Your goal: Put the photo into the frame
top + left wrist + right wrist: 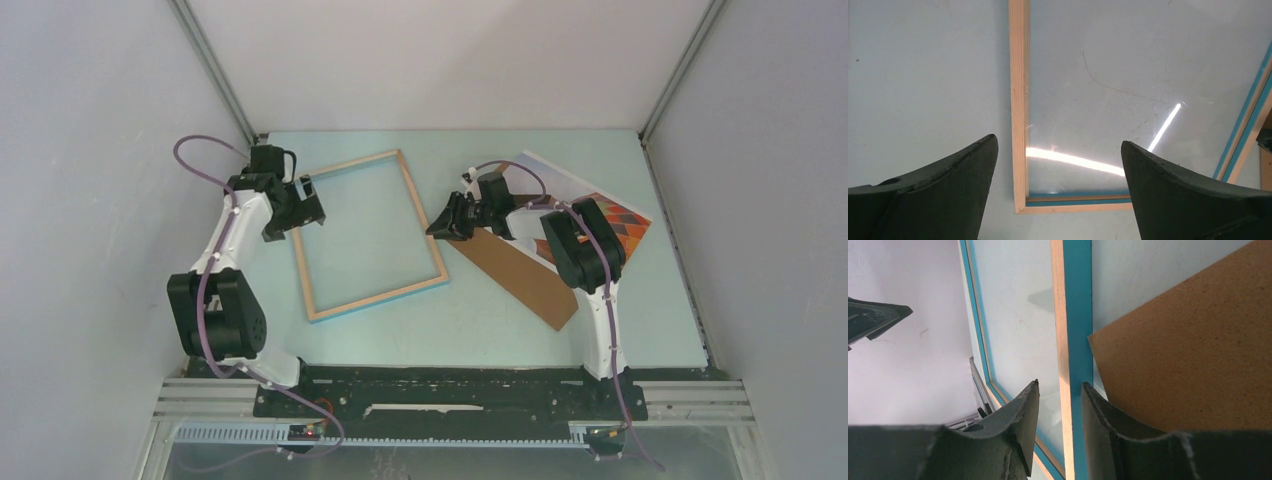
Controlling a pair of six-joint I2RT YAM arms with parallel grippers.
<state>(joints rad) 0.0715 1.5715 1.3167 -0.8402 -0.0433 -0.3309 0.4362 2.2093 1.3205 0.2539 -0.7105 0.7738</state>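
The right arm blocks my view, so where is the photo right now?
In the top view the photo lies at the table's far right, right of the frame and just beyond the brown backing board, partly hidden by the right arm.

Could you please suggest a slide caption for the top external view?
Left gripper and right gripper flank the frame; brown backing board and photo lie to its right.

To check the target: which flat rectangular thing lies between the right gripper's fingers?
The light-wood, teal-faced frame: its rail runs between them. The brown backing board lies beside; the colourful photo, farther off.
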